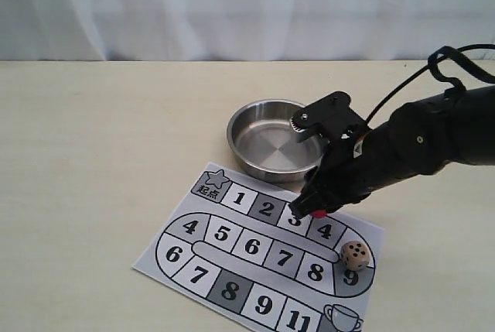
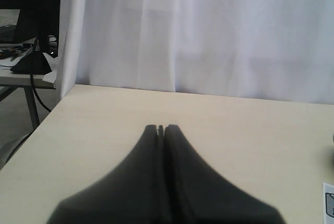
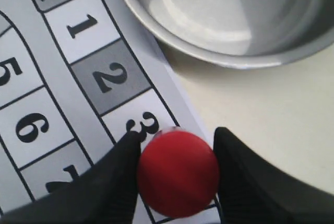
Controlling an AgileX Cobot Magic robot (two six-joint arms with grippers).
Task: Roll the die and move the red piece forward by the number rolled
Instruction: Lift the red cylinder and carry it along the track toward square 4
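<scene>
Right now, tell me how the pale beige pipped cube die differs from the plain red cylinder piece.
The die is a pipped beige cube; the red piece is a plain round cylinder. The die lies free by square 9; the red piece sits by square 3, clamped in the right gripper. Both are small and over the board.

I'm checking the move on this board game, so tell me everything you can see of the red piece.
The red piece is plain, smooth and matte red, with a round top seen from above; its side is almost hidden. It sits between the two fingers of the right gripper, which press on opposite sides. It is over the board, covering part of the square numbered 3. Whether it rests on the board or is lifted cannot be told.
</scene>
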